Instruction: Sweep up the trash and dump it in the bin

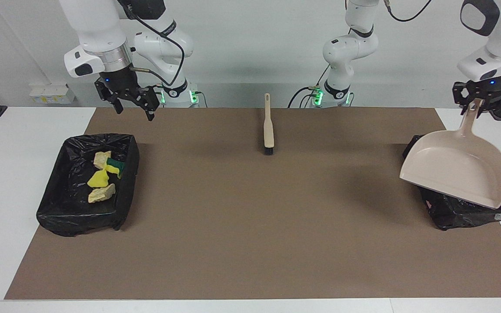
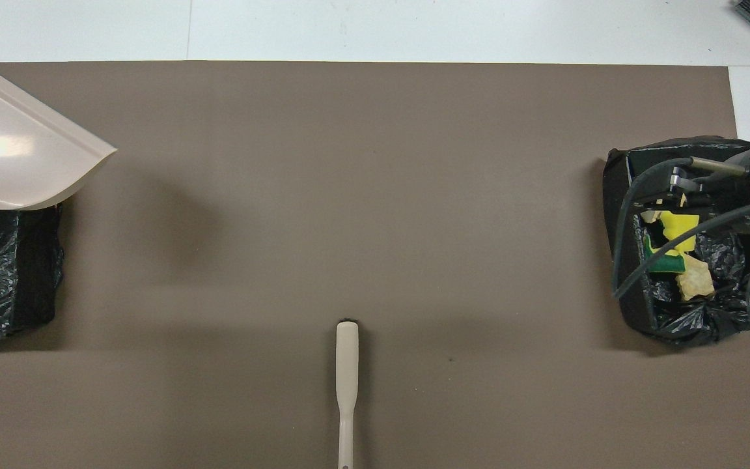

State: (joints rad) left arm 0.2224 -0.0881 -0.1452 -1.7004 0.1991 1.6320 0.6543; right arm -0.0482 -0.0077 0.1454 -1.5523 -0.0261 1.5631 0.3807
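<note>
My left gripper (image 1: 476, 105) is shut on the handle of the beige dustpan (image 1: 455, 170) (image 2: 17, 163). The pan hangs with its mouth away from the left arm over the black-lined bin (image 1: 463, 211) (image 2: 4, 273) at the left arm's end of the table and hides what lies in it. My right gripper (image 1: 135, 114) is open and empty, up in the air over the mat's edge by the second bin (image 1: 125, 208) (image 2: 617, 170). Yellow, tan and green-backed trash scraps (image 1: 101, 176) (image 2: 674, 238) lie inside that second bin.
A beige hand brush (image 1: 268, 126) (image 2: 347, 374) lies on the brown mat (image 1: 250, 226) midway between the arms' bases, bristles pointing away from the robots. The right arm's wrist and cable hang over part of the second bin in the overhead view.
</note>
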